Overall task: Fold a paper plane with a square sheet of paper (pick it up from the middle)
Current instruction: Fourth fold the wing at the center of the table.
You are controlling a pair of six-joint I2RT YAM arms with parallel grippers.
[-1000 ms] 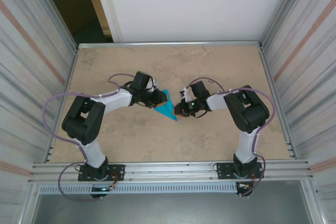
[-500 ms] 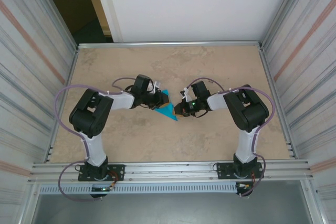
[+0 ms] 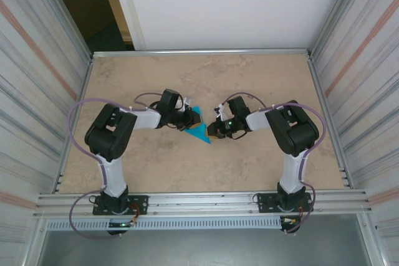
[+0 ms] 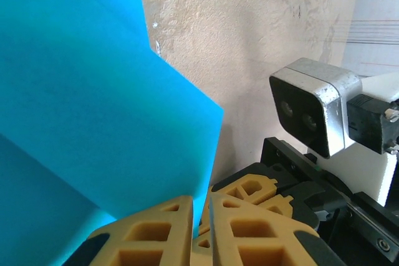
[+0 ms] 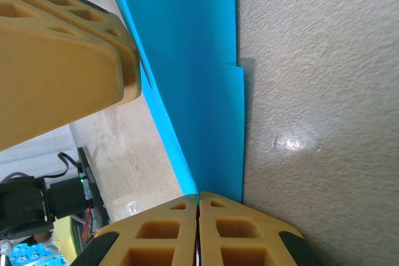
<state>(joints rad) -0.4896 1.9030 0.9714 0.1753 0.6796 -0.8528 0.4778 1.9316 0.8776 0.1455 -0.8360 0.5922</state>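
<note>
The sheet of paper [image 3: 198, 128] is a small folded turquoise shape lying on the table [image 3: 249, 85] between both grippers. My left gripper [image 3: 187, 121] reaches it from the left. In the left wrist view its tan fingers stand almost together, and the lower corner of the paper [image 4: 93, 91] runs down into the thin gap at the left gripper [image 4: 201, 210]. My right gripper [image 3: 213, 130] comes from the right. The right gripper [image 5: 197, 200] has its fingers pressed together on the crease of the paper [image 5: 199, 79], where two layers meet.
The two grippers are nearly touching: the right gripper's fingers [image 4: 249, 191] and wrist camera [image 4: 312, 107] sit just beyond my left fingers, and a left finger [image 5: 62, 48] looms at the upper left of the right wrist view. Striped fabric curtains [image 3: 37, 73] fence the table's sides.
The left gripper's jaws have narrowed onto the paper and the left arm's elbow has swung forward and right. The right arm and the paper have stayed in place.
</note>
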